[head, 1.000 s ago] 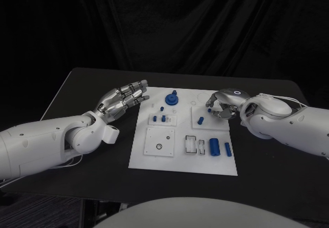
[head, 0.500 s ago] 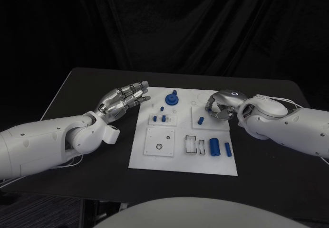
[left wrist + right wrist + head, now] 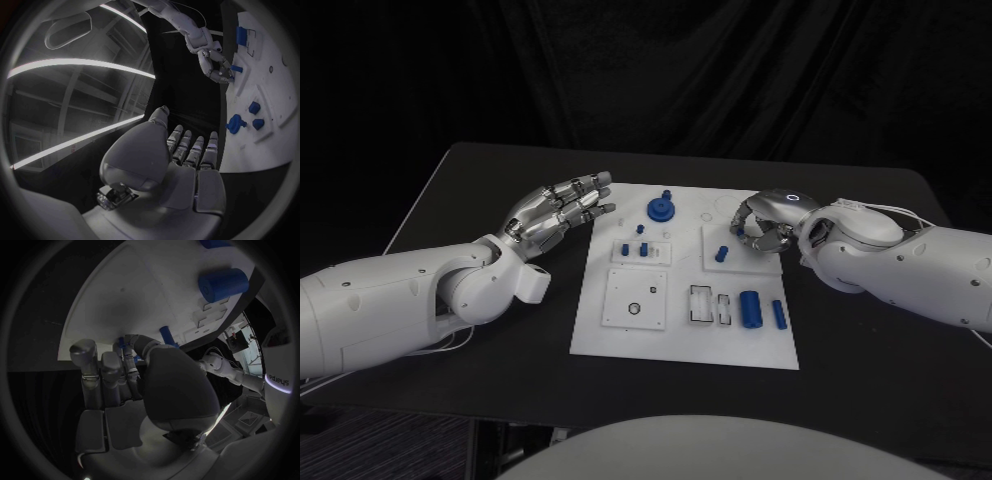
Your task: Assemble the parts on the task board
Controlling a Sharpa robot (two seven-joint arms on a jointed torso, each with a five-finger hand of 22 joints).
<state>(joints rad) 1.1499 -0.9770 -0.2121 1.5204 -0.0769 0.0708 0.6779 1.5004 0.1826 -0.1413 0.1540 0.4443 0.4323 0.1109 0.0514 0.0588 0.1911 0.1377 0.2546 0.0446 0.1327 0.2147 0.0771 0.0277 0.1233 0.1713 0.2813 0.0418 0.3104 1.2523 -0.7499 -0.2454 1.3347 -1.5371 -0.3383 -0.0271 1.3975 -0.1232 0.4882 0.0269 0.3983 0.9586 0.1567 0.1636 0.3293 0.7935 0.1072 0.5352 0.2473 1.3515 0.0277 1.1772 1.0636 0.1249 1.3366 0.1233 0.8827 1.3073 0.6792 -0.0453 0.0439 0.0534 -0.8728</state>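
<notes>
The task board (image 3: 687, 335) lies at the middle of the black table (image 3: 473, 180). Along the board's near half, toward its right edge, a blue cylinder (image 3: 751, 308) and a slimmer blue bar (image 3: 779, 315) lie beside a pair of rectangular slots (image 3: 711, 306); a white block with a round hole (image 3: 636, 298) sits toward the left edge. Farther back, a short blue peg (image 3: 723, 254) stands just beside the right hand (image 3: 764, 228), and two small blue pieces (image 3: 636, 250) rest on a raised pad. A blue round part with a post (image 3: 661, 209) stands near the far edge.

The right hand hovers low over the board's far right corner, its fingers (image 3: 134, 347) curled inward close to the peg; whether they pinch a small blue part cannot be told. The left hand (image 3: 563, 212) holds nothing, its fingers (image 3: 194, 150) straight and slightly apart, just off the board's left edge.

The step in hand appears to be seating or grasping a peg at the far right. It calls for keeping the part upright, aligning it above its hole before pressing, and descending slowly; the left hand could steady the board's edge against sliding.
</notes>
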